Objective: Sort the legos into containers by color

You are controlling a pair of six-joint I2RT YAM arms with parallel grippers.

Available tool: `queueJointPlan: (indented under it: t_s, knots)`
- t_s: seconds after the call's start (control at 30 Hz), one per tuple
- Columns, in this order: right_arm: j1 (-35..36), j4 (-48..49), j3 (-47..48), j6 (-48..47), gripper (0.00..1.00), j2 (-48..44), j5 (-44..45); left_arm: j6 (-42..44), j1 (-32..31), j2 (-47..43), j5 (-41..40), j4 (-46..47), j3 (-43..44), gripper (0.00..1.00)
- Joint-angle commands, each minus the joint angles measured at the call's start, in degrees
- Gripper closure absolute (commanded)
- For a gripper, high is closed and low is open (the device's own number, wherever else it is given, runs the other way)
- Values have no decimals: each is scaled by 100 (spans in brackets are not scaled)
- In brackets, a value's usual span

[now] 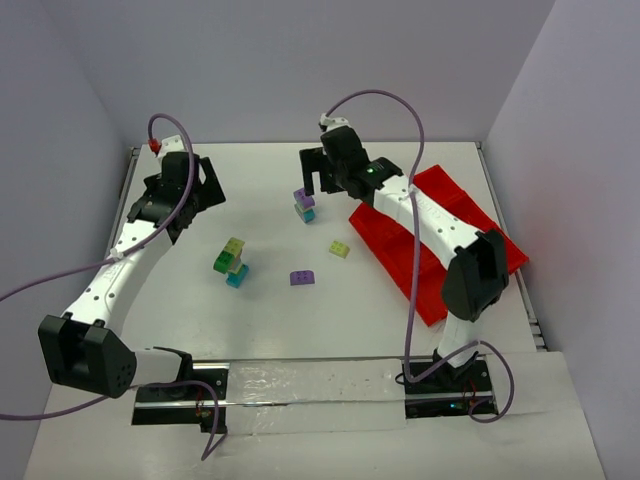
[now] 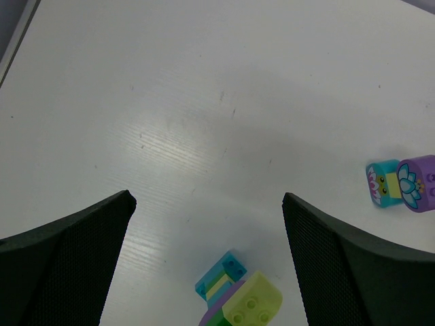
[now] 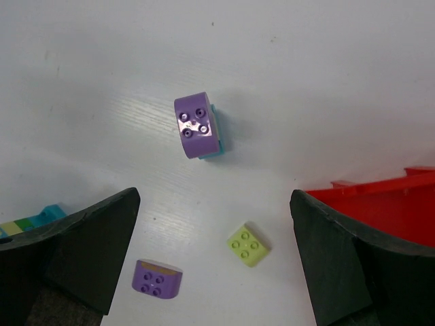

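Red at the right side of the white table (image 1: 250, 320): flat plastic tray with square compartments (image 1: 392, 252), lying askew to the table edges and partly crossed by the white right arm (image 1: 430, 215). Out on the tabletop, left of the tray: small studded plastic bricks in four spots. Farthest from the arm bases, short stack of a purple brick on a teal one (image 1: 304, 205), upright, seen from the right wrist camera as a purple studded top with teal showing along one edge. Near the tray's left corner, single pale yellow-green brick (image 1: 340, 249), studs up. Closer to the bases from there, single purple brick (image 1: 302, 278), apart from the rest. Further left, mixed stack of pale yellow, green and teal bricks (image 1: 232, 262), roughly between the two arms. Right gripper (image 3: 215, 195) spread wide, black fingers well apart, nothing between them, hovering over the table with the purple-topped stack just ahead of the fingertips and the two loose bricks lower in its wrist view. Left gripper (image 2: 207, 197) likewise spread wide and empty, raised above bare table at the left, aimed beyond the mixed stack, visible at the bottom edge of its wrist view between the fingers, with the purple-and-teal stack at that view's right edge.
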Motion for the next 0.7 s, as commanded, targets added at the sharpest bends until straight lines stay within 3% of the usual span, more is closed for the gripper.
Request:
queueJointPlan:
  t_s: [0.0, 0.17, 0.53, 0.67]
  knots:
    - [7, -226, 804, -565, 2, 623, -306, -159, -16, -169, -44, -99, 296, 1]
    - [24, -462, 1521, -831, 10, 1463, -590, 53, -16, -380, -191, -107, 243, 1]
    - [33, -778, 2279, -1075, 12, 2487, -862, 251, -16, -442, -57, -120, 195, 1]
    - [33, -750, 2254, -1055, 22, 2582, -775, 279, -16, -484, -101, -122, 139, 1]
